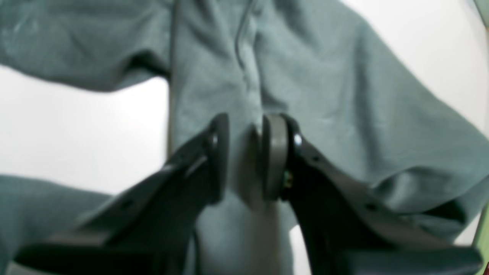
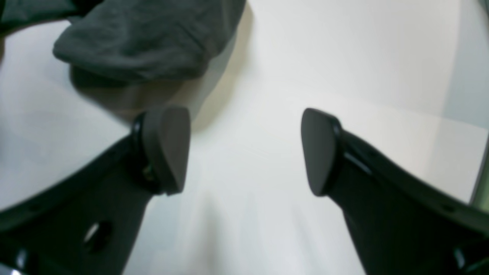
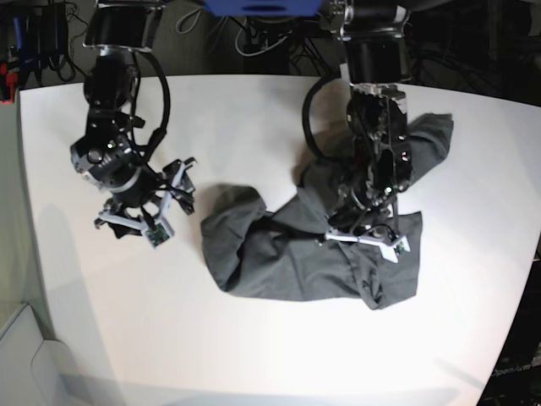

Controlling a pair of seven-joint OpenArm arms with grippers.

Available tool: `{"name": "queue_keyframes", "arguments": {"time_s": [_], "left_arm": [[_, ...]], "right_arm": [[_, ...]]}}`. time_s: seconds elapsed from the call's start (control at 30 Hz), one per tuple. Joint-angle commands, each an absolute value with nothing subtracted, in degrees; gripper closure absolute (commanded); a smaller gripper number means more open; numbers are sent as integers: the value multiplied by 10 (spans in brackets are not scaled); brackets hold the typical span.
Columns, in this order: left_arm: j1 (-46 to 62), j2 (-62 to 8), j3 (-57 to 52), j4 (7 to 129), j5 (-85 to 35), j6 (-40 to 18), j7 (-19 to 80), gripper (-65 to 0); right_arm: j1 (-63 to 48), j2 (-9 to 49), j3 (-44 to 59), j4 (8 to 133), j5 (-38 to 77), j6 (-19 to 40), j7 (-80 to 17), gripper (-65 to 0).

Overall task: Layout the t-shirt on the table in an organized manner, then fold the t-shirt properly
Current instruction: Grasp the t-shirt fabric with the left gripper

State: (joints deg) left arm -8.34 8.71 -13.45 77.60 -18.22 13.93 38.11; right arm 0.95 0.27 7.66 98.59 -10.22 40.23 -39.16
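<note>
The dark grey t-shirt (image 3: 279,254) lies crumpled and bunched on the right half of the white table (image 3: 254,127). My left gripper (image 3: 363,239) hovers above its right part. In the left wrist view, the left gripper (image 1: 247,128) has its pads nearly together, holding nothing, with the t-shirt (image 1: 324,95) below them. My right gripper (image 3: 139,220) hovers over bare table left of the shirt. In the right wrist view, the right gripper (image 2: 244,145) stands wide open with nothing between its fingers. A rounded edge of the t-shirt (image 2: 145,42) lies just beyond its left finger.
Both arm bases and dark cables (image 3: 254,42) stand along the table's far edge. The table's curved right edge (image 3: 526,254) runs close to the shirt. Bare white tabletop (image 2: 324,57) lies under and around the right gripper.
</note>
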Motion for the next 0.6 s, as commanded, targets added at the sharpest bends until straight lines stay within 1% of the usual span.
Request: {"name": "queue_keyframes", "arguments": {"time_s": [0.0, 0.3, 0.37, 0.4, 0.43, 0.47, 0.5, 0.57], "left_arm": [[-95, 90, -133, 785, -184, 137, 374, -148], [-95, 90, -133, 784, -184, 138, 375, -140], [-94, 90, -133, 785, -184, 138, 376, -85], [-90, 90, -134, 785, -184, 138, 377, -30], [-87, 90, -138, 787, -184, 138, 383, 0], [-85, 90, -146, 789, -184, 138, 388, 0], [-84, 90, -159, 789, -184, 138, 395, -15], [-83, 90, -182, 794, -184, 138, 410, -5]], "right_arm": [[18, 4, 77, 994, -96, 400, -378, -460], [17, 4, 78, 994, -96, 400, -378, -460], [17, 4, 78, 994, -96, 400, -378, -460], [17, 4, 78, 994, -96, 400, -378, -460], [17, 4, 78, 994, -96, 400, -378, -460], [17, 4, 78, 994, -96, 400, -378, -460], [17, 4, 78, 994, -96, 400, -378, -460], [17, 4, 78, 994, -96, 400, -378, -460]]}}
